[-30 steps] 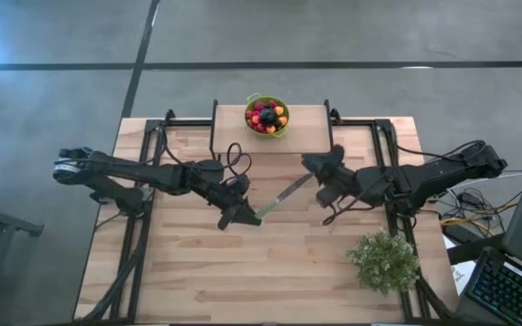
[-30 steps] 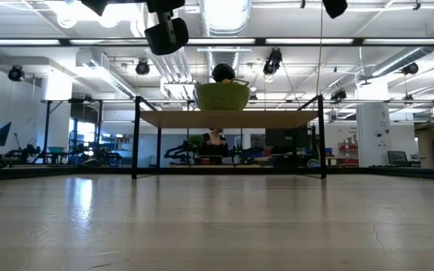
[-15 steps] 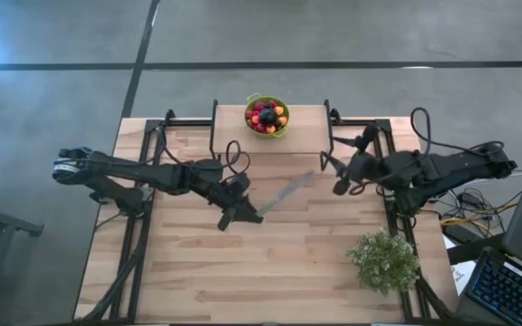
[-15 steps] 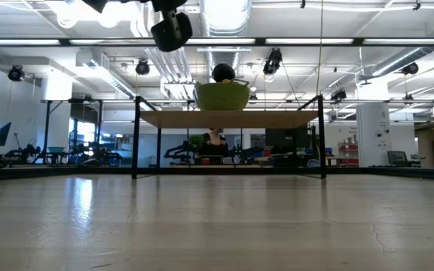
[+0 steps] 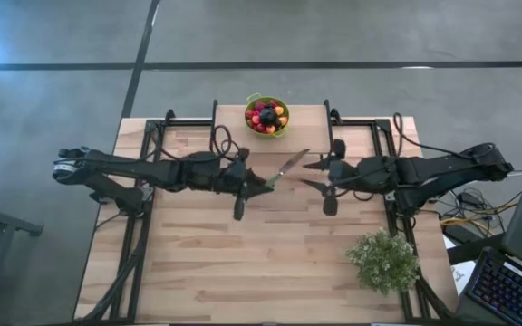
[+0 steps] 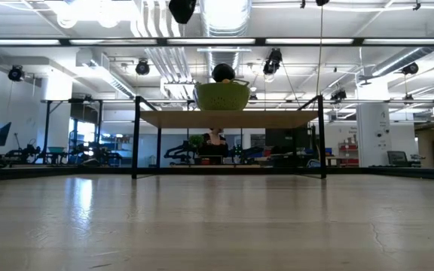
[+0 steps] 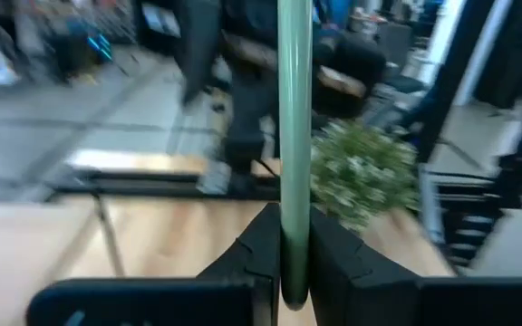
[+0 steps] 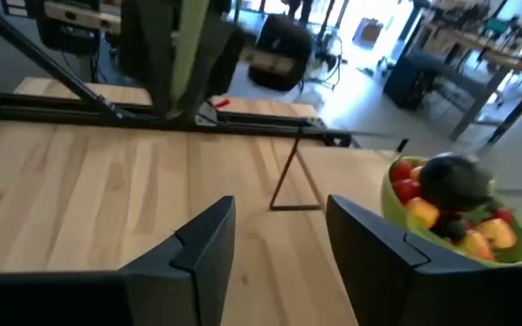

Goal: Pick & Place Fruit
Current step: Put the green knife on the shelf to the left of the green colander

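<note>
The fruit fills a green bowl on a raised shelf at the table's far edge; it also shows in the right wrist view, with the big dark round piece on top. My left gripper is near the table's middle, shut on a slim green-handled knife. The knife's blade points to the right of the bowl. My right gripper hovers open just right of the blade, touching nothing. My left gripper pinches the knife's green handle between its two fingers, near the handle's free end. The knife slants up across the fingers' line. It is lifted clear of the table, its blade slanting toward the far right.
A bushy pale-green plant stands near the table's right near corner. Black frame rails run along the left and right sides and carry the shelf. Bare wood lies toward the near edge.
My left gripper has risen and moved toward the far edge, turning and carrying the knife higher. My right gripper drew back from the blade's tip toward the right, then came back toward the middle and turned.
</note>
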`<state>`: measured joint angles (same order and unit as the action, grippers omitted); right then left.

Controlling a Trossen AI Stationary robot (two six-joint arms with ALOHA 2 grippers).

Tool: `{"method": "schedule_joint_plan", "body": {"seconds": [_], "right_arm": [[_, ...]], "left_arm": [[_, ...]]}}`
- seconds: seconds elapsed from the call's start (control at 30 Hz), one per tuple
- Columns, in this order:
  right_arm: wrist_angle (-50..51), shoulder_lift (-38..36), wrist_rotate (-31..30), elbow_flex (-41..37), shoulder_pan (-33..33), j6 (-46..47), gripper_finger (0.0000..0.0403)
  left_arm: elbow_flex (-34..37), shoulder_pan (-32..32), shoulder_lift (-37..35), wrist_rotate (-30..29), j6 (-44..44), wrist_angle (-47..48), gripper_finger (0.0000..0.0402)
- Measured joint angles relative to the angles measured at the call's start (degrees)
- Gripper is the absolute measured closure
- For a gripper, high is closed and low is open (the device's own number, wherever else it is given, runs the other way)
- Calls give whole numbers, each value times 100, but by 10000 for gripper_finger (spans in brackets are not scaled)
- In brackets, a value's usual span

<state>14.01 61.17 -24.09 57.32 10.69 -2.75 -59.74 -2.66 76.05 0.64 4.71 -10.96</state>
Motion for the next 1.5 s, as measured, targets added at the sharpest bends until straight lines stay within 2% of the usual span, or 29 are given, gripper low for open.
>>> {"method": "schedule_joint_plan", "body": {"seconds": [0.17, 0.27, 0.43, 0.53, 0.77, 1.07, 1.27, 1.5], "right_arm": [[-488, 267, 49, -2, -25, 148, 231], [-871, 269, 100, -2, -25, 42, 219], [-1470, 255, 467, -2, -25, -90, 203], [-1698, 266, 487, -2, -25, -226, 200], [-2398, 532, 489, -12, -60, -623, 213], [-2690, 795, 531, 59, -216, -694, 225], [-2935, 834, 829, 59, -263, -757, 210], [-2991, 843, 832, 59, -327, -823, 195]], "left_arm": [[-1, 4, 0, -742, -668, -271, 367], [-1, 7, 7, -928, -895, -393, 367], [-1, 7, 7, -940, -1198, -716, 367], [-1, 7, 9, -940, -1405, -883, 367], [-1, 42, 49, -935, -1568, -1005, 367], [-32, 61, 217, -912, -1736, -1381, 367], [-108, 68, 256, -819, -1910, -1526, 367], [-108, 85, 274, -806, -1977, -1517, 367]]}}
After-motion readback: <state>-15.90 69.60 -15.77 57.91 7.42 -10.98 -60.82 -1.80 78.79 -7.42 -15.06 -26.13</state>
